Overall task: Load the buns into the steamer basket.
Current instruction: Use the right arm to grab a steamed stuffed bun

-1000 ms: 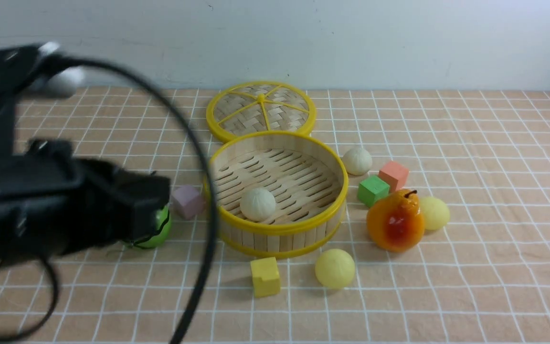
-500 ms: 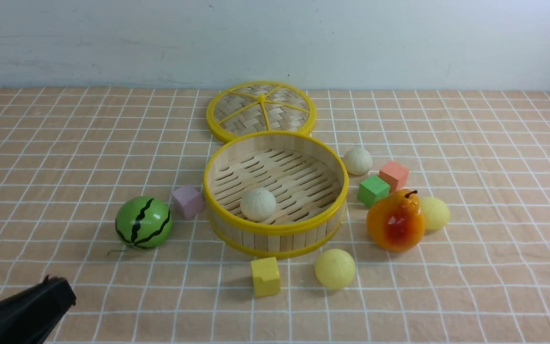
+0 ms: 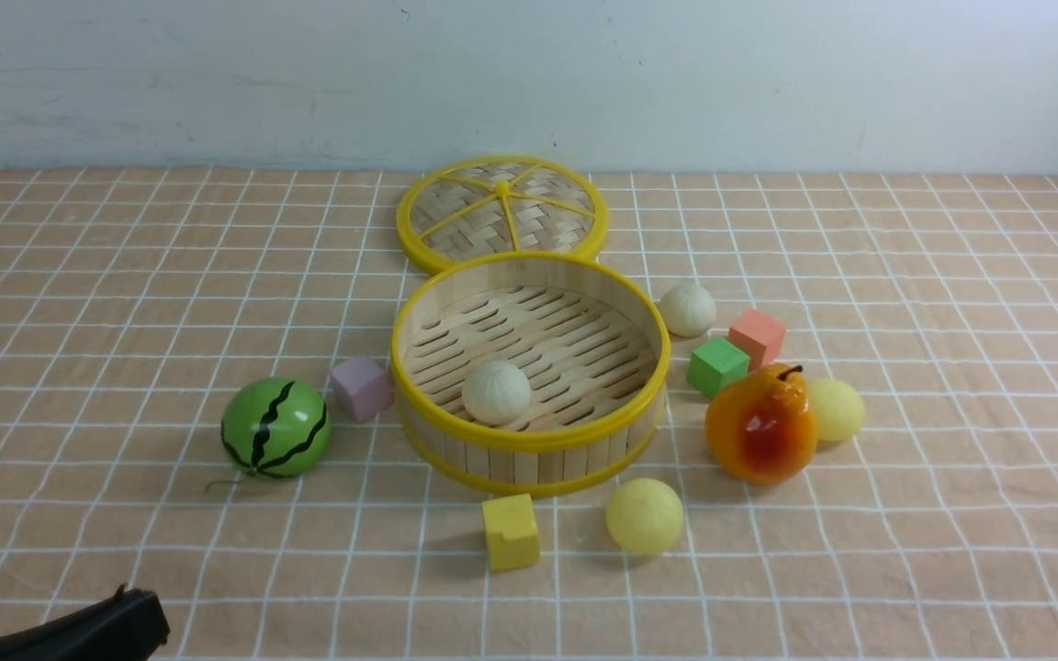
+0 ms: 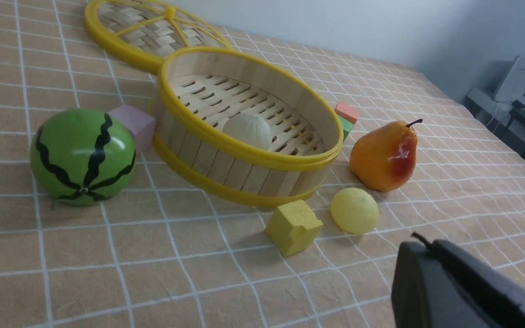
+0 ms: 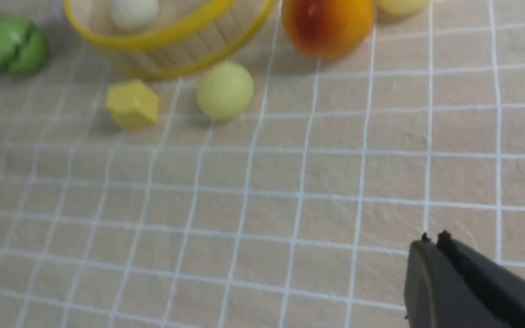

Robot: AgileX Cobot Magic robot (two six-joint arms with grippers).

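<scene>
Peach-checked table [image 3: 79, 275]: at its middle, the steamer basket [image 3: 529, 439] holds one off-white bun [image 3: 496, 392]. A second off-white bun [image 3: 687, 308], front yellow bun [image 3: 644, 515] and rear yellow bun [image 3: 839, 409] lie outside it, toward the right edge. Near the front edge, the left hand [image 4: 419, 238] and right hand [image 5: 433, 238] are closed, empty.

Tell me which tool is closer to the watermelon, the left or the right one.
Left. The left tool sits just robot-side and left of the watermelon; the right tool is far off to its right, beyond the steamer basket and pear.
</scene>
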